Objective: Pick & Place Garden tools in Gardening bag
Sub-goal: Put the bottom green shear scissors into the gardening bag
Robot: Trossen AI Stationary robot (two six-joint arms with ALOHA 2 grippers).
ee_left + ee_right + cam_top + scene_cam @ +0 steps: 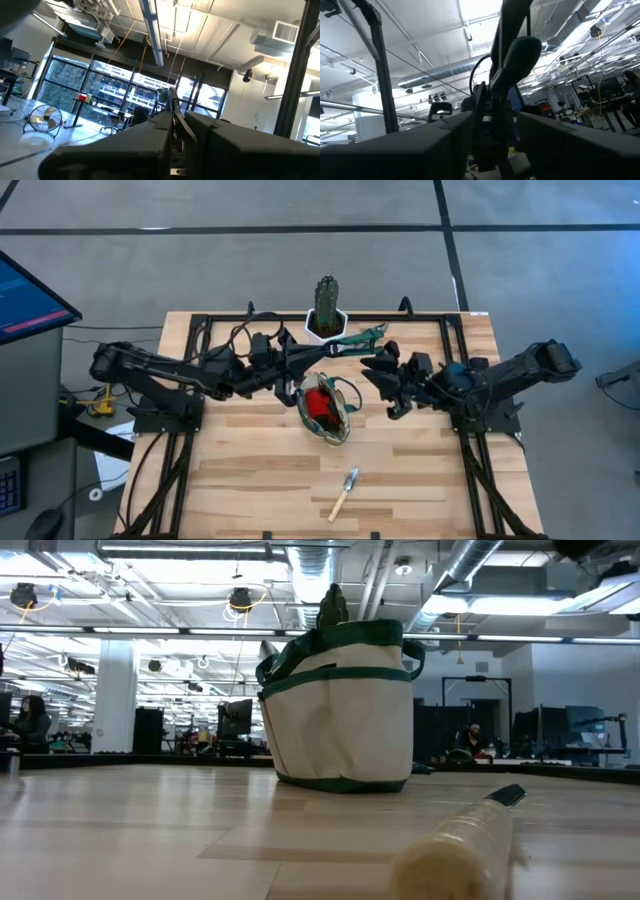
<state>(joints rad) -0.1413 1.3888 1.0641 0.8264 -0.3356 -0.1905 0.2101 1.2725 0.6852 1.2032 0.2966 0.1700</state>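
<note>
Table (250, 470): pale wooden planks, smooth, with a soft sheen in the low view. Bag (340, 710): matt cream cloth, woven in look, edged with dark green fabric trim and loop handles. Trowel (344, 492): light wooden handle, dull grey metal blade; in the low view the handle (460, 845) looks pale and slightly glossy. Red piece (321, 406) inside the bag: smooth, plastic-like. Pot (326, 328): white, smooth. Cactus (327, 302): green, ribbed, matt. Both arms: dark matt plastic and metal.
</note>
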